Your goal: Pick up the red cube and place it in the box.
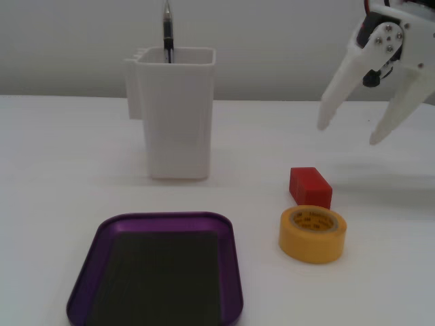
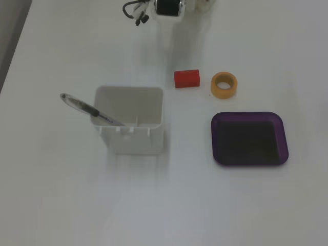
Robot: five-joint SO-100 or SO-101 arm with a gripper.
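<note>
The red cube lies on the white table right of centre, just behind a yellow tape roll. From above, the red cube lies left of the tape roll. The box, a shallow purple tray with a dark floor, sits empty at the front left; it also shows in the view from above. My gripper hangs open and empty above and to the right of the cube, not touching it. From above only the gripper's wrist shows clearly; the white fingers blend into the table.
A tall white plastic container with a pen in it stands behind the tray, left of the cube. From above, the container and its pen sit left of the tray.
</note>
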